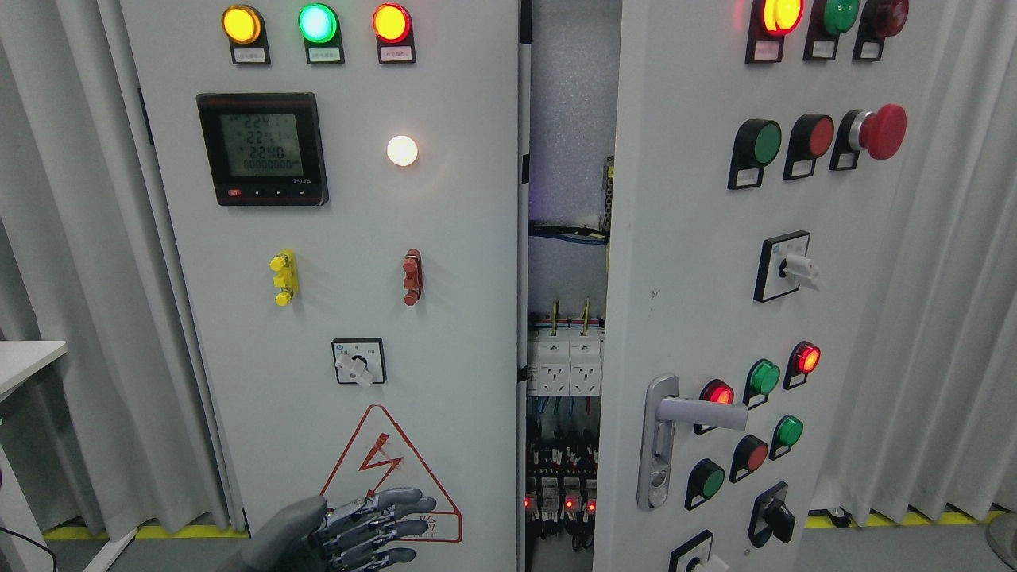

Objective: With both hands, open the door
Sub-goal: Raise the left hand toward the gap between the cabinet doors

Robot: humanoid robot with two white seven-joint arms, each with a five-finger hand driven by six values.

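A grey electrical cabinet fills the head view. Its right door (683, 262) stands ajar, swung out toward me, and a gap shows the inside with breakers and wiring (566, 365). A silver lever handle (675, 425) sits low on that door's left edge. The left door (357, 262) looks shut. My left hand (373, 526) is at the bottom, in front of the left door's lightning warning sign (389, 469), fingers spread and pointing right, holding nothing. It is well left of the gap and of the handle. The right hand does not show.
Both doors carry lamps and rotary switches, the left one also a meter, the right one also push buttons; a red mushroom button (880, 131) sticks out at the upper right. Grey curtains (953, 318) hang on both sides. A white table corner (28, 357) juts in at the left. Yellow floor tape runs below.
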